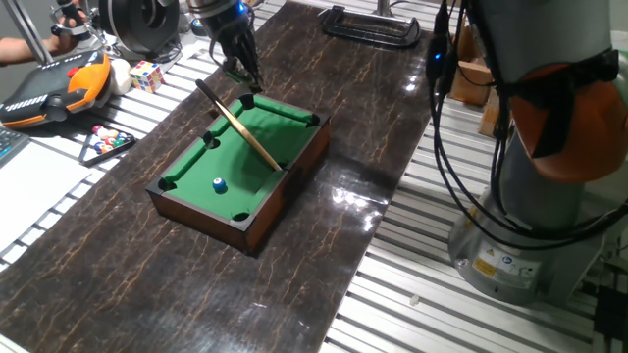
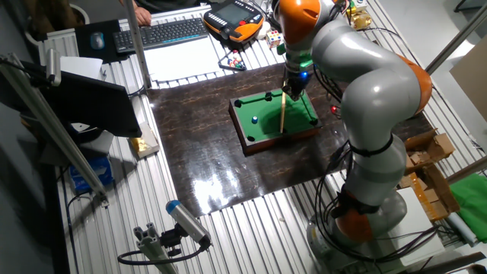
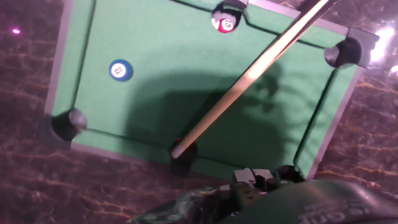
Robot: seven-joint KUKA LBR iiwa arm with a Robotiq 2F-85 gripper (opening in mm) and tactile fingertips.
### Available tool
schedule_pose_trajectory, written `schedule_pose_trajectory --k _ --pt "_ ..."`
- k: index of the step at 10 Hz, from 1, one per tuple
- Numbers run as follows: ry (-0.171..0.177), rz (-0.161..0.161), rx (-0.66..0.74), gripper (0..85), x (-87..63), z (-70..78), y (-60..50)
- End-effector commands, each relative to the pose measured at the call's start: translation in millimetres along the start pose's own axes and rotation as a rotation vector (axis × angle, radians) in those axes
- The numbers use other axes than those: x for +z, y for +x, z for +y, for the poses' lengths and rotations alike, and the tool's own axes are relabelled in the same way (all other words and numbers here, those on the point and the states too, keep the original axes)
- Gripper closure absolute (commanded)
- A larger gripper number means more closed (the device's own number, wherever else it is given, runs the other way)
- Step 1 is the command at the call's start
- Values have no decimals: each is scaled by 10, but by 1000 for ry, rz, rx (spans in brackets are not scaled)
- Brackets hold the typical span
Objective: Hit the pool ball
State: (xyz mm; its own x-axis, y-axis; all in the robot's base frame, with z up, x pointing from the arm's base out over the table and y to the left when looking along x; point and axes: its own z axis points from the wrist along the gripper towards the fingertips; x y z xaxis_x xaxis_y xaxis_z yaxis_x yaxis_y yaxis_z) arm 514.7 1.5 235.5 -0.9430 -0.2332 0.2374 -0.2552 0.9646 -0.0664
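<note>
Black two-finger claw (image 1: 238,61) hovered above the far end of the miniature green-felt pool table (image 1: 196,201); jaws were shut. Slim wooden cue stick (image 1: 240,126) lay below it. Tiny glossy blue pool ball (image 1: 220,184) sat well apart, near the opposite end.

The arm (image 2: 365,84) bent over from its base (image 2: 358,221) and reached down, its wrist pointing steeply downward. The gripper (image 1: 245,76) hung low with its dark fingers (image 1: 238,54) drawn close together (whether they clamped anything could not be told).
</note>
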Motion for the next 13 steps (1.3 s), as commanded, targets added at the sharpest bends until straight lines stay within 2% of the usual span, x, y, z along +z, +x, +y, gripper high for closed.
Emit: schedule_pose_trajectory --k 1,2,4,5,6,7,8,9,10,12,13 --pt "0 -6 38 843 0 0 1" --pt "3 -18 120 843 0 0 1" --pt "4 -78 295 843 0 0 1" --pt "-21 -70 332 843 0 0 1" --pt "-92 -43 392 843 0 0 1" --pt "-117 -28 415 843 0 0 1" --pt "-160 -15 437 843 0 0 1" --pt "-160 -18 436 843 0 0 1" --pt "-162 -5 444 843 0 0 1" --pt "-184 11 465 843 0 0 1" --pt "-175 11 462 843 0 0 1"
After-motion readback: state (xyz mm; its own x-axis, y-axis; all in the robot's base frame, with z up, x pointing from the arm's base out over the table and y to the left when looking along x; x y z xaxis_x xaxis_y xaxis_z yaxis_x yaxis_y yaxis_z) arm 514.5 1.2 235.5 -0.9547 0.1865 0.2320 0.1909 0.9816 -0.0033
